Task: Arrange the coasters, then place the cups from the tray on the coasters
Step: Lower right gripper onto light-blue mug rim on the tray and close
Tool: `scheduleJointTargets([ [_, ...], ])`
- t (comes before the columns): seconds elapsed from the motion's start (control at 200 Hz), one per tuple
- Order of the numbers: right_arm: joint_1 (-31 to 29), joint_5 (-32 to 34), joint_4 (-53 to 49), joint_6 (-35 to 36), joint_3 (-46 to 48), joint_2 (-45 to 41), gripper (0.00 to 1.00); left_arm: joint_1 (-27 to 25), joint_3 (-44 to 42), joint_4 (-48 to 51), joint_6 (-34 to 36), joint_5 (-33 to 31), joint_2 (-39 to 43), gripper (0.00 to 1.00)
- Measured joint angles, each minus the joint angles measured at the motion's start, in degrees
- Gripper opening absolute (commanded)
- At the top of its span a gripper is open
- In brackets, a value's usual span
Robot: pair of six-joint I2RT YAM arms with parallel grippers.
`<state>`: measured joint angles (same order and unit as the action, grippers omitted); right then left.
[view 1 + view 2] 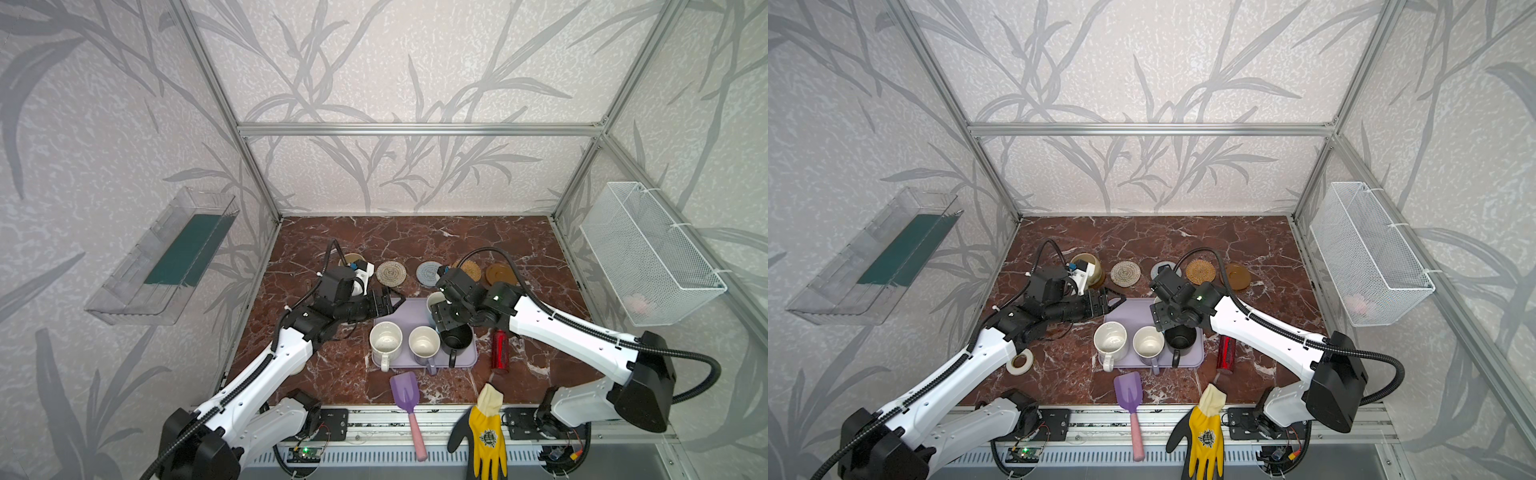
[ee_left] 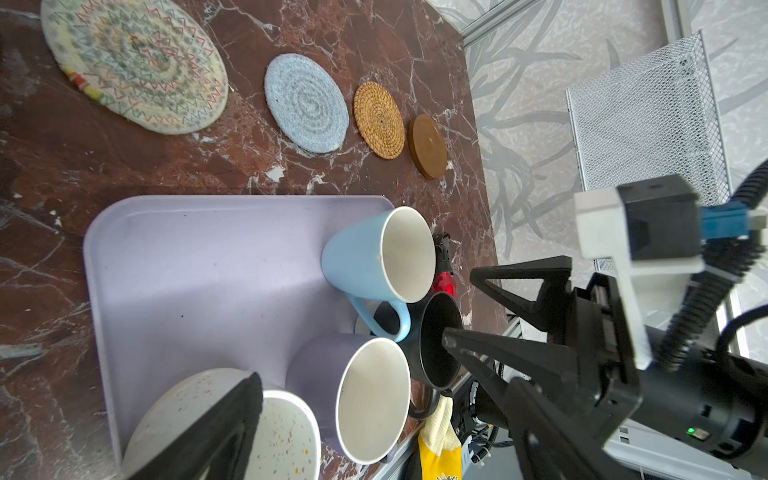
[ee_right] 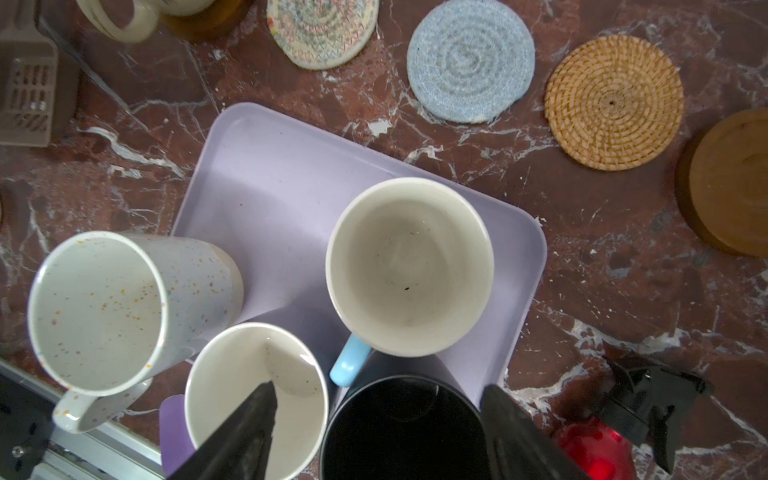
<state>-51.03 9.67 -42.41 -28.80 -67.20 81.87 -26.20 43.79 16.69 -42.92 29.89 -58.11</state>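
Note:
In both top views five coasters lie in a row: woven beige (image 1: 391, 273), grey-blue (image 1: 428, 273), rattan (image 1: 471, 270), amber (image 1: 500, 274), and another amber one under the beige-yellow cup (image 1: 1090, 264). The lavender tray (image 1: 399, 316) holds the speckled cup (image 1: 385, 338), lavender cup (image 1: 424, 343), black cup (image 3: 403, 436) and light blue cup (image 3: 409, 266). My right gripper (image 3: 378, 399) hangs open above the black cup. One fingertip is over the lavender cup's mouth, the other outside the black rim. My left gripper (image 1: 395, 301) is open over the tray's far left corner and holds nothing.
A red spray bottle (image 1: 500, 349) stands just right of the tray. A purple scoop (image 1: 405, 388) and a yellow glove (image 1: 488, 432) lie at the front edge. A white tape roll (image 1: 1020, 361) sits under the left arm. A wire basket (image 1: 648, 253) hangs on the right wall.

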Motion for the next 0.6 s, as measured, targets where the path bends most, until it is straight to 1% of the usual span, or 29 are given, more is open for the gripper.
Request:
scheduleJointTargets([
  [0.345,0.50,-0.33,0.74,-0.15,-0.09,5.11,0.78,-0.79,-0.02,-1.36,-1.49,-0.55,-0.09,0.93],
  [0.46,0.63,-0.28,0.11,-0.28,-0.26,6.23,0.78,-0.81,-0.02,-0.90,-1.44,-1.70,-0.09,0.93],
  [0.6,1.14,-0.55,0.15,-0.35,-0.26,6.67,0.74,-0.81,-0.02,-0.31,-0.83,-3.23,0.20,0.93],
])
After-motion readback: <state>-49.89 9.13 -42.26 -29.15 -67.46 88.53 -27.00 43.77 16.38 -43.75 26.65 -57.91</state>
